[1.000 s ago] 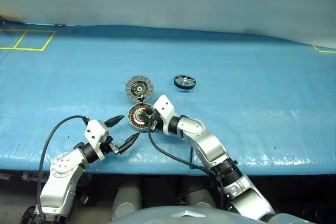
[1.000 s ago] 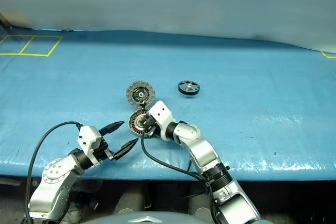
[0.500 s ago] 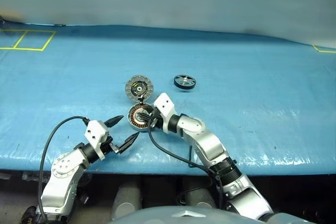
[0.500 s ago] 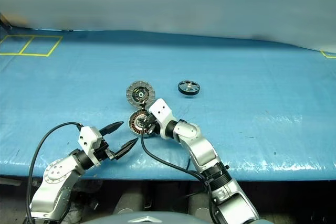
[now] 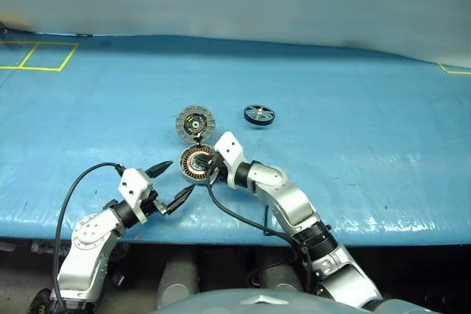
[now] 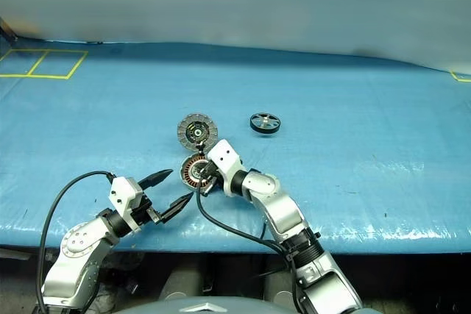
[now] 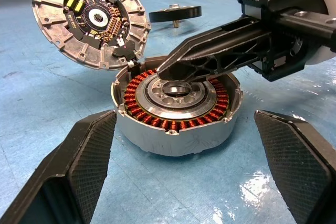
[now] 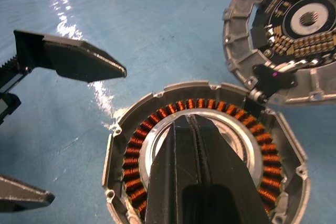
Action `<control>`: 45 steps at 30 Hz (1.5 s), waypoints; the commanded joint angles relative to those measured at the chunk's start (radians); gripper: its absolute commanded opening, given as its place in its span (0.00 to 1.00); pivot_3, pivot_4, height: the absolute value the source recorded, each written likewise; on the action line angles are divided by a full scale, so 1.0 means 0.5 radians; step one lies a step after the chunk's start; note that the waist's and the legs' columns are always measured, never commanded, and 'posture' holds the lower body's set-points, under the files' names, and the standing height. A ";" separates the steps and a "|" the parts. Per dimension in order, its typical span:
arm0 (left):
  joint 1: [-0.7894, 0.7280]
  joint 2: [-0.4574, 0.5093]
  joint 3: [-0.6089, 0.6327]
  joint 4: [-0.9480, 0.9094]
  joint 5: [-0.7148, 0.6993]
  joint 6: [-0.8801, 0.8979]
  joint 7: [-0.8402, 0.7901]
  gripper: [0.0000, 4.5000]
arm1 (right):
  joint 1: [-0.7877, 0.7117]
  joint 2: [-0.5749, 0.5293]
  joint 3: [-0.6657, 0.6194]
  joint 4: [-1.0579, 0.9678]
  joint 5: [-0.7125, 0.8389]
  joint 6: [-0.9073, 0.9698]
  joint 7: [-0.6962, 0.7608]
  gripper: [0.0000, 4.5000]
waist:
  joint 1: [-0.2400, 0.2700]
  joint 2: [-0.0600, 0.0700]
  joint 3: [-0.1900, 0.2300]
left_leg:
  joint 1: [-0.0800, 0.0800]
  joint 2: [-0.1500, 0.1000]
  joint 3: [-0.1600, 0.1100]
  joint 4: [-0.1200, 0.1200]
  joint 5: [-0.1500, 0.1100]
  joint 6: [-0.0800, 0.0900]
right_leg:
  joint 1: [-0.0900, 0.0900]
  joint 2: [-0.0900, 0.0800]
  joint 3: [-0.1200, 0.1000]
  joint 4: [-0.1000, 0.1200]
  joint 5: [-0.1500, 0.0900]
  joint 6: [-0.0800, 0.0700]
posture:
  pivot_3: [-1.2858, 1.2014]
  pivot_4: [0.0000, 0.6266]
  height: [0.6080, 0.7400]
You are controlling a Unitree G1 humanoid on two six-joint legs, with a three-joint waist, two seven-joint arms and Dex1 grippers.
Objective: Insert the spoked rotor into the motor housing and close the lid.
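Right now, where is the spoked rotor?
In the head views the spoked rotor lies alone on the blue table cover, beyond and to the right of the motor housing and its open lid, untouched by either gripper.

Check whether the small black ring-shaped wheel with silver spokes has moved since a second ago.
No. The small black spoked wheel lies in the same spot beside the open round silver lid.

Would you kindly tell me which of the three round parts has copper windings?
The motor housing, under the right claw; the lid and spoked rotor lack them.
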 commanded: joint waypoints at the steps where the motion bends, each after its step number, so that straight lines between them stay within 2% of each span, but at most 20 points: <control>1: 0.002 -0.004 0.011 -0.022 0.014 -0.040 0.014 1.00 | 0.003 -0.035 0.081 -0.009 -0.094 -0.013 -0.008 0.00 | 0.000 0.000 -0.001 | 0.001 0.000 0.000 0.000 0.000 0.000 | 0.000 0.000 0.000 0.000 0.000 0.000 | 0.52 0.24 1.00; 14: 0.007 -0.007 -0.007 -0.023 0.018 -0.036 0.025 1.00 | -0.049 -0.028 0.013 -0.215 -0.027 0.026 0.006 0.00 | 0.001 -0.001 -0.001 | 0.002 0.002 -0.002 0.001 0.000 -0.001 | 0.000 0.000 0.000 0.000 0.002 -0.001 | 0.52 0.24 1.00; 31: 0.008 -0.009 -0.007 -0.018 0.019 -0.042 0.038 1.00 | -0.198 -0.010 0.085 0.134 -0.118 -0.030 0.040 0.00 | -0.001 -0.001 -0.001 | 0.002 0.002 0.000 0.001 0.000 -0.001 | 0.000 0.000 0.000 0.000 0.002 -0.001 | 0.52 0.24 1.00; 39: 0.027 -0.009 -0.002 -0.031 0.018 -0.046 0.049 1.00 | -0.147 -0.081 0.179 0.159 -0.238 0.015 0.027 0.00 | -0.008 0.000 -0.004 | 0.003 0.002 0.000 0.001 0.000 -0.001 | 0.000 0.000 0.000 0.000 0.002 -0.001 | 0.52 0.24 1.00; 45: 0.031 -0.008 -0.004 -0.033 0.016 -0.044 0.046 1.00 | -0.066 -0.087 0.162 0.054 -0.212 -0.005 0.032 0.00 | -0.004 0.000 -0.009 | 0.005 0.002 -0.001 0.001 0.000 -0.001 | 0.002 -0.001 0.001 0.000 0.000 0.001 | 0.52 0.24 1.00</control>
